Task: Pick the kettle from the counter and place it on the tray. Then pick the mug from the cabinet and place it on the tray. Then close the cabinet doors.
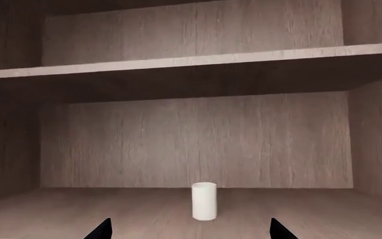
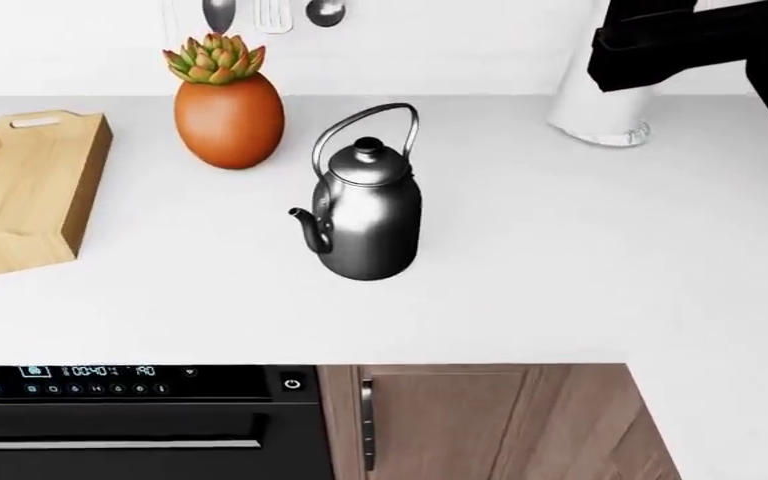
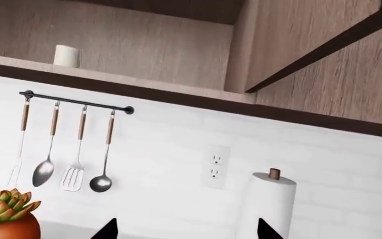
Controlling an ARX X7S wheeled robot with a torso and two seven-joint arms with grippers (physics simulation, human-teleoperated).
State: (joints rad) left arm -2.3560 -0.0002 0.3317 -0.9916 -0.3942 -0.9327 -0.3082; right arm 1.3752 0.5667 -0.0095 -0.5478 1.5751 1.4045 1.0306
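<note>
No step is complete. The kettle (image 2: 364,207) stands on the white surface (image 2: 598,250), apart from the bare tray (image 2: 17,190). The mug (image 1: 204,200) stands on the cabinet shelf (image 1: 78,209). Both grippers' fingers are spread, grasping nothing. Doors remain open.

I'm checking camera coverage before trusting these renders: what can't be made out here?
- Small off-white cylindrical mug: its loop handle shows in no view; tiny in the right wrist view.
- Light wooden rectangular tray: cut off by the head view's left edge.
- Both grippers: only dark fingertips show at the wrist views' edges; one is cut off at the head view's top-right corner.
</note>
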